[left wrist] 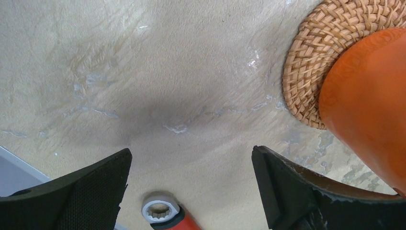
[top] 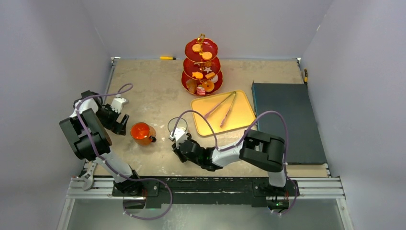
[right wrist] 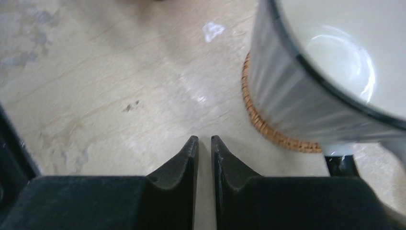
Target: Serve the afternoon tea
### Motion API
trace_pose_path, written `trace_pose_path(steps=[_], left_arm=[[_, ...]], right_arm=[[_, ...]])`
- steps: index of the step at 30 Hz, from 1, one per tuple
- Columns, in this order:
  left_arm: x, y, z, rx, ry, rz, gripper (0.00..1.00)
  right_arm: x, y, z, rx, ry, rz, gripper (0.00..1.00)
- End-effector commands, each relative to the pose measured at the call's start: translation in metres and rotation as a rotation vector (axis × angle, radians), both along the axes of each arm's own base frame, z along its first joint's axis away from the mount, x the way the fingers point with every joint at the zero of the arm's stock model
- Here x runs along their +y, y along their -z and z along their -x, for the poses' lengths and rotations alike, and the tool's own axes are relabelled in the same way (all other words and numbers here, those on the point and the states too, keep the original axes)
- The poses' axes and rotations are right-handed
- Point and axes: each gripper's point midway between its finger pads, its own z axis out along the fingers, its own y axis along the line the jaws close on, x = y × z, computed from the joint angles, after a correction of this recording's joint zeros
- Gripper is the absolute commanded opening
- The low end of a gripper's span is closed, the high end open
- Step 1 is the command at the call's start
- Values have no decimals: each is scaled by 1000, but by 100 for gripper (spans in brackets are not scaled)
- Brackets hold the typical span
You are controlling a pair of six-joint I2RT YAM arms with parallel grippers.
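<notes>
Orange glossy mug point(top: 142, 133) sits on its round woven coaster point(left wrist: 311, 62), likely sparing the desk point(left wrist: 167, 72); left claw point(left wrist: 190, 151), at its nine o'clock, gapes empty; right claw point(right wrist: 203, 139) pinched closed.

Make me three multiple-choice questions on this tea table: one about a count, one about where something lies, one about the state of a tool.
1. The red stand has how many tiers? A two; B three; C four.
2. The tongs lie: A on the yellow tray; B on the red stand; C on the bare table.
3. The right tool is: A wide open; B shut on a spoon; C shut, empty.
Answers: 1 B, three stacked plates show; 2 A, both arms of the tongs rest inside the tray; 3 C, its fingers nearly touch with nothing between.
</notes>
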Motion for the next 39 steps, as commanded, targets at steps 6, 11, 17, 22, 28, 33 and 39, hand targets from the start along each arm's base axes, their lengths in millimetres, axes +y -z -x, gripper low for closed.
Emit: trace_pose_path(steps=[6, 11, 17, 22, 28, 33, 39], left_arm=[[-1, 0, -12, -67, 47, -13, 96], [-4, 5, -9, -55, 61, -14, 96], [-8, 9, -7, -47, 95, -15, 96], [-12, 12, -9, -47, 115, -17, 95], [-26, 18, -7, -37, 155, -31, 94], [-37, 20, -9, -44, 178, -47, 94], [-52, 21, -9, -44, 197, -43, 94]], right_arm=[[-11, -1, -71, 16, 234, -127, 18], [-5, -5, -97, -1, 253, -149, 17], [3, -7, -127, -34, 263, -150, 16], [-3, -8, -160, -54, 279, -143, 15], [7, -32, -175, -127, 230, -159, 23], [19, -47, -139, -137, 141, -174, 34], [14, -62, -90, -93, 91, -228, 36]])
